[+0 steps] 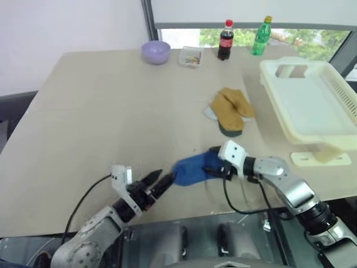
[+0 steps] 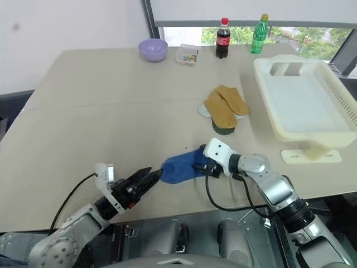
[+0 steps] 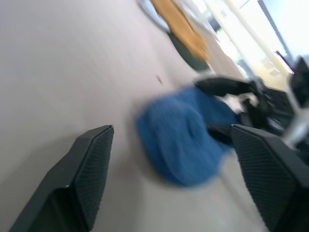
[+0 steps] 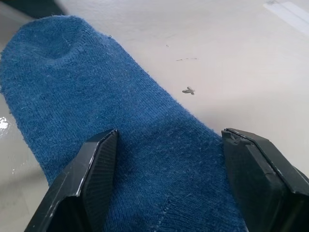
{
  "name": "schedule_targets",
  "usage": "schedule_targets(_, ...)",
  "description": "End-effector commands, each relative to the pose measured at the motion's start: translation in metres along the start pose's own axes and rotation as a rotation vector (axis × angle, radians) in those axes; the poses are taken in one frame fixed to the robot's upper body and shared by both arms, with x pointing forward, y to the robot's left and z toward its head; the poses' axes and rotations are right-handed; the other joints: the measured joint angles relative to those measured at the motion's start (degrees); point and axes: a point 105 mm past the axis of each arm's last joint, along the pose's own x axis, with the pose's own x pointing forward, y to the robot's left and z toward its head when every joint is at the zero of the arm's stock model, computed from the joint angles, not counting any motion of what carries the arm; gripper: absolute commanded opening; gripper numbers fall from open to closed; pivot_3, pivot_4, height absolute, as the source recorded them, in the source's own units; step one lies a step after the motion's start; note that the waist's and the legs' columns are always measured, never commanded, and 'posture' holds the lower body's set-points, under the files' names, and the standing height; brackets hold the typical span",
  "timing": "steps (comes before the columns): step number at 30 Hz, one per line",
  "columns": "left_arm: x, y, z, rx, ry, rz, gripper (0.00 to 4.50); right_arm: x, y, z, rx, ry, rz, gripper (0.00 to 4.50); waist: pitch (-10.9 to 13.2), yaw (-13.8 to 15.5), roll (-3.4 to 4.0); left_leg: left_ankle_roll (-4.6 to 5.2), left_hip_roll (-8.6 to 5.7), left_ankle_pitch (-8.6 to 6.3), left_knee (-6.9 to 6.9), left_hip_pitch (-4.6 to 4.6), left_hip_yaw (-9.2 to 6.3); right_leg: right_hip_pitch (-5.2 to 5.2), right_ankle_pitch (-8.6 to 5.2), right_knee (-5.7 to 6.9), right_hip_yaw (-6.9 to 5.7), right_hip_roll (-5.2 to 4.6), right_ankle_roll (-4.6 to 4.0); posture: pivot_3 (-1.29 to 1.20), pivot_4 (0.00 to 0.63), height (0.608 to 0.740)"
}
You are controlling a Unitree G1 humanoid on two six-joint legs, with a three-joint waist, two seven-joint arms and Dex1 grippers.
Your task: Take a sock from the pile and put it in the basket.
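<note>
Left hand (image 1: 163,182): lower left of the head view, fingers spread and released, tips just short of the toe end of the sock. It holds nothing.

Sock (image 1: 192,169): bright blue, lying flat on the desk (image 1: 100,111) in the lower centre, between the two hands and close to the near edge.

Right hand (image 1: 216,166): lower centre-right, fingers apart, one either side of the sock's cuff end; the wrist view shows the fabric running between the pads (image 4: 94,179), not yet pinched. Judgement: this is the pickup. Closing squarely across the cuff, pads low to the desk, should gather both layers; a shallow pinch may catch only the top layer.

Pile (image 1: 231,110): mustard-yellow socks over dark green and pale grey, centre-right, well apart from the blue one.

Basket (image 1: 329,84): cream-white, right side, its outer part past the frame edge. Judgement: open desk lies between sock and basket; lift high enough to pass the near wall, skirting the pile.
</note>
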Motion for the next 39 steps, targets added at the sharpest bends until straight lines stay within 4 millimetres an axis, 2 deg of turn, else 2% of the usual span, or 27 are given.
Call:
schedule_targets(1,0.007,0.0,-0.004,-0.13,0.087,-0.029,4.15,0.003,0.002,-0.005,0.001,0.025,0.002,3.55,0.0,0.0,-0.02,0.0,0.0,0.0,0.02,0.07,0.0,0.06,0.0,0.01,0.01,0.0,0.0,0.0,0.15,0.74)
schedule_targets(9,0.041,0.0,-0.005,-0.302,0.285,-0.143,4.15,0.008,0.0,-0.003,-0.024,0.023,-0.012,3.55,-0.1,0.0,-0.06,-0.03,-0.06,0.02,0.01,0.22,0.04,0.15,0.02,0.1,0.06,0.04,-0.02,0.0,0.15,0.74)
schedule_targets(12,0.048,-0.003,-0.002,-0.31,0.317,-0.19,4.15,0.008,-0.003,0.0,-0.035,0.019,-0.027,3.55,-0.1,-0.1,-0.07,-0.03,-0.07,0.02,0.01,0.26,0.09,0.17,0.02,0.1,0.1,0.04,-0.02,0.0,0.15,0.74)
schedule_targets(14,0.047,-0.017,0.011,-0.324,0.295,-0.302,4.15,0.007,-0.006,0.0,-0.038,0.018,-0.048,3.55,-0.1,-0.2,-0.06,-0.04,-0.07,0.03,0.0,0.25,0.11,0.17,0.02,0.1,0.12,0.04,-0.02,0.0,0.15,0.74)
schedule_targets(17,0.036,-0.05,0.035,-0.379,0.272,-0.537,4.15,0.007,-0.012,-0.008,-0.042,0.044,-0.094,3.55,-0.1,-0.2,-0.1,-0.1,-0.03,0.06,0.0,0.17,0.12,0.11,0.02,0.11,0.14,0.04,-0.02,0.0,0.15,0.74)
schedule_targets(19,0.032,-0.056,0.038,-0.396,0.283,-0.578,4.15,0.008,-0.011,-0.011,-0.057,0.057,-0.101,3.55,-0.1,-0.2,-0.1,-0.3,-0.02,0.18,0.0,0.13,0.09,0.09,0.02,0.1,0.13,0.0,-0.02,0.0,0.15,0.74)
schedule_targets(23,0.044,-0.054,0.03,-0.409,0.308,-0.547,4.15,0.009,-0.013,-0.005,-0.042,0.037,-0.132,3.55,-0.1,-0.2,-0.1,-0.29,-0.03,0.17,-0.01,0.15,0.1,0.1,0.02,0.1,0.19,-0.03,-0.03,0.0,0.15,0.74)
schedule_targets(29,0.065,-0.055,0.032,-0.401,0.275,-0.541,4.15,-0.012,-0.022,0.009,0.004,0.015,-0.186,3.55,-0.1,0.3,-0.1,-0.29,-0.05,0.17,0.0,0.06,0.06,0.08,0.02,0.06,0.23,-0.06,-0.04,0.0,0.15,0.74)
schedule_targets(34,0.072,-0.059,0.037,-0.397,0.255,-0.57,4.15,-0.034,-0.015,0.026,0.065,-0.005,-0.174,3.55,0.0,0.6,-0.09,-0.31,-0.08,0.18,-0.03,-0.2,0.02,-0.1,0.02,0.0,0.24,-0.08,-0.04,0.0,0.15,0.74)
schedule_targets(39,0.076,-0.058,0.037,-0.384,0.266,-0.584,4.15,-0.058,-0.013,0.028,0.098,0.032,-0.189,3.55,0.0,1.0,-0.09,-0.24,-0.08,0.14,-0.11,-0.21,-0.01,-0.09,0.01,-0.11,0.16,-0.06,-0.05,0.0,0.15,0.74)
